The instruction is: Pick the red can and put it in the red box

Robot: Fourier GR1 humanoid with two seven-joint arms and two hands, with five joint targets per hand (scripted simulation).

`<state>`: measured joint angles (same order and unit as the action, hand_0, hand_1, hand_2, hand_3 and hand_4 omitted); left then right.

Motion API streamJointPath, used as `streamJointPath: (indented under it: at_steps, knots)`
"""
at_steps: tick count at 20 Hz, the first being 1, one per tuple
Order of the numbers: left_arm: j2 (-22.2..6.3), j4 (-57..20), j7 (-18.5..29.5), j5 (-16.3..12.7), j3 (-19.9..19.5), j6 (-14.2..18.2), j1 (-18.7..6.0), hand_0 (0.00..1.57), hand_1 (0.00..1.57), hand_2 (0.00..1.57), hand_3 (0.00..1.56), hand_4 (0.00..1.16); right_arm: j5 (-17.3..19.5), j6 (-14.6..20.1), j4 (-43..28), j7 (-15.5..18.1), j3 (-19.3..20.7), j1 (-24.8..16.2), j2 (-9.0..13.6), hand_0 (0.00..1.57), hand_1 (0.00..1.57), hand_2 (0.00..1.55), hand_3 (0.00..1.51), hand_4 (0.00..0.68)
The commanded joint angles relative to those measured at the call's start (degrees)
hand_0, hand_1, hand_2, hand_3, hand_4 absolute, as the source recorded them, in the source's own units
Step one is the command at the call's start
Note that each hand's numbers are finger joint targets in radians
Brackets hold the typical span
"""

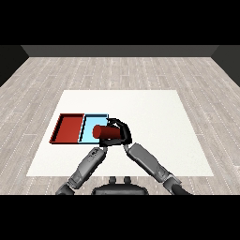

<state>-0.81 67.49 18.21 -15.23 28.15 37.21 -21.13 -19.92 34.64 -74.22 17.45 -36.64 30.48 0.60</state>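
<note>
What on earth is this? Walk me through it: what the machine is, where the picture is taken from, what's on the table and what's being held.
This is a humanoid robot at a white table, seen from its own head, looking down and forward. The two grey forearms coming in from the lower corners are its arms, each ending in a black hand. A red tray and a light blue tray lie side by side on the table. The right hand is curled round a red can, held tipped on its side over the blue tray's near right part. The left hand sits just below the can; its fingers are hard to make out.
</note>
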Motion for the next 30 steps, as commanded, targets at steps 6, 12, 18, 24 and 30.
streamJointPath:
  at_steps: [6,12,18,24,30]
  knots:
    - [0.8,2.1,-3.5,2.4,-0.4,1.8,-2.7,1.57,1.57,1.57,1.50,1.14,3.3,-0.9,-0.1,-0.6,0.1,-1.5,-0.6,0.00,0.00,0.00,0.00,0.000]
    - [0.8,-0.6,0.7,0.7,-1.7,-1.3,1.8,1.57,1.57,1.57,1.51,1.14,3.9,-5.7,-3.2,2.9,7.5,-6.5,2.3,0.00,0.00,0.00,0.00,0.000]
    - [-0.8,5.4,-3.6,5.6,-3.5,-0.6,4.5,1.57,1.57,1.57,1.48,1.13,4.5,-5.3,-18.5,-0.6,10.2,-13.2,5.9,0.00,0.00,0.00,0.00,0.000]
    - [-9.0,4.2,-5.3,7.8,-8.4,-2.1,2.2,1.57,1.57,1.57,1.47,1.13,1.0,-9.3,-27.2,-2.6,17.2,-20.8,14.5,0.00,0.00,0.00,0.00,0.000]
    - [-21.1,3.4,-5.2,7.3,-15.5,-6.2,4.1,1.57,1.57,1.56,1.47,1.11,-0.8,-12.7,-23.0,3.8,22.4,-31.3,18.0,0.00,0.00,0.00,0.00,0.000]
